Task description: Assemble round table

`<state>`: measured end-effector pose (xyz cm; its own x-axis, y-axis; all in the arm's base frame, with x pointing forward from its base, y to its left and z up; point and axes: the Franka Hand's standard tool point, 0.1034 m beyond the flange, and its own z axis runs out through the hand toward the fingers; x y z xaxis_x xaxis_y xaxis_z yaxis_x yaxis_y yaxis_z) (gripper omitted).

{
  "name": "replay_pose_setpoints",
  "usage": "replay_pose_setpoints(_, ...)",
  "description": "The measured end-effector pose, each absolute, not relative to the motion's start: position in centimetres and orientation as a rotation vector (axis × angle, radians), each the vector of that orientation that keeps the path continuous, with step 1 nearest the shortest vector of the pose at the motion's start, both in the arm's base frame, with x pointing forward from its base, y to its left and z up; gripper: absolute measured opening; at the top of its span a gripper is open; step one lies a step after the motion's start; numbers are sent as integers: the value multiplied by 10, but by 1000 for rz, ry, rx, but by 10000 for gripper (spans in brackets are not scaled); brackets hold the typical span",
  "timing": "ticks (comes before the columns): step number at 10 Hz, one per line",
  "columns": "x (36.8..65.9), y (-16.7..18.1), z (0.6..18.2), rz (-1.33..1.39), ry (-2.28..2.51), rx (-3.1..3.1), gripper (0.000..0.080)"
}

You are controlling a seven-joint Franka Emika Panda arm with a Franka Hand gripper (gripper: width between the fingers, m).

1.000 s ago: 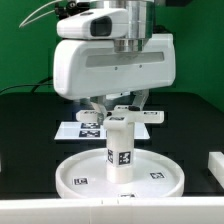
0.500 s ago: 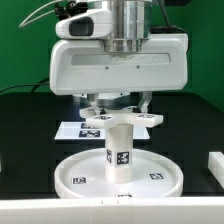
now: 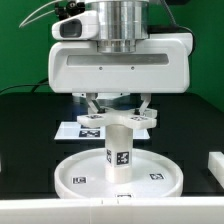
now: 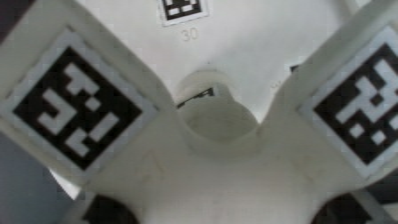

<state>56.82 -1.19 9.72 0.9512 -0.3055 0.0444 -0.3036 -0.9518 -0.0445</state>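
The large rimmed round disc (image 3: pixel 78 176) lies on the black table. The short thick cylinder leg (image 3: pixel 120 150) stands upright at its centre. My gripper (image 3: pixel 120 108) is shut on the cross-shaped foot (image 3: pixel 121 119) and holds it level right at the leg's top. I cannot tell whether the two touch. In the wrist view the foot (image 4: pixel 214 70) fills the frame, with two tagged arms and a rounded notch (image 4: pixel 217 118) between them. The gripper (image 4: pixel 222 208) clamps the middle of the foot, and only the dark corners of the fingertips (image 4: pixel 103 212) show.
The marker board (image 3: pixel 72 130) lies flat behind the disc. A plain white block (image 3: pixel 215 165) sits at the exterior view's right edge. A green wall stands behind the table. The arm's big white body hangs over the disc.
The arm has turned its wrist and still stands centred over the leg. The foot has turned with it and is still over the leg's top.
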Motion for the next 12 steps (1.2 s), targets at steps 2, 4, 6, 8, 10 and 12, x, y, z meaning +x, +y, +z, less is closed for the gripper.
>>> replay_pose_setpoints(2,568,-11,97,-80,677,-3020,449)
replay_pose_setpoints(4,568,-10,97,-76,810,-2982,449)
replay_pose_setpoints(6,568,-9,97,-68,1022,-2904,449)
replay_pose_setpoints(8,568,-8,97,-58,1209,-2818,449)
replay_pose_setpoints(10,569,-9,97,-49,1392,-2710,449)
replay_pose_setpoints(12,568,-10,96,-22,1646,-2518,449)
